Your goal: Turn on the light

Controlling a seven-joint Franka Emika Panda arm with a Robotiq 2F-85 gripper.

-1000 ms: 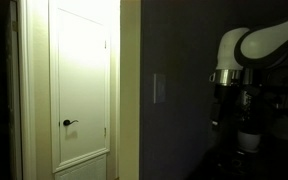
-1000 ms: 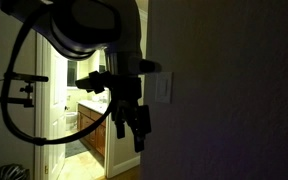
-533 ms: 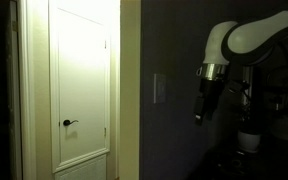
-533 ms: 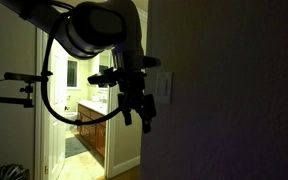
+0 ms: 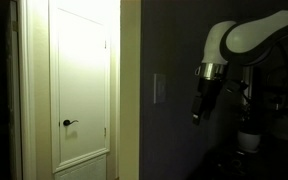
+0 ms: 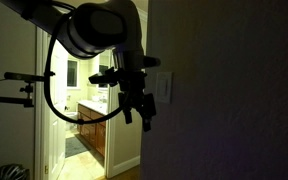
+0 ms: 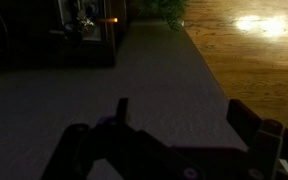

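Observation:
The light switch is a small pale upright plate (image 5: 160,88) on the dark wall, also seen in an exterior view (image 6: 164,87). No lamp shows. My gripper (image 5: 197,112) hangs from the white arm, to the right of the switch and a little below it, apart from the wall plate. In an exterior view the gripper (image 6: 137,113) is a dark shape just left of the switch and below it. In the wrist view the two fingers (image 7: 184,115) stand wide apart over dark carpet with nothing between them. The switch is out of the wrist view.
A pale closed door (image 5: 82,85) with a dark lever handle (image 5: 69,123) stands left of the switch. A lit doorway with a cabinet (image 6: 89,125) shows beyond the wall corner. Wood floor (image 7: 249,45) borders the carpet. Dark equipment (image 5: 274,110) stands behind the arm.
From one second ago the arm swung left toward the switch and the gripper rose a little. Over the last half second nothing has visibly moved.

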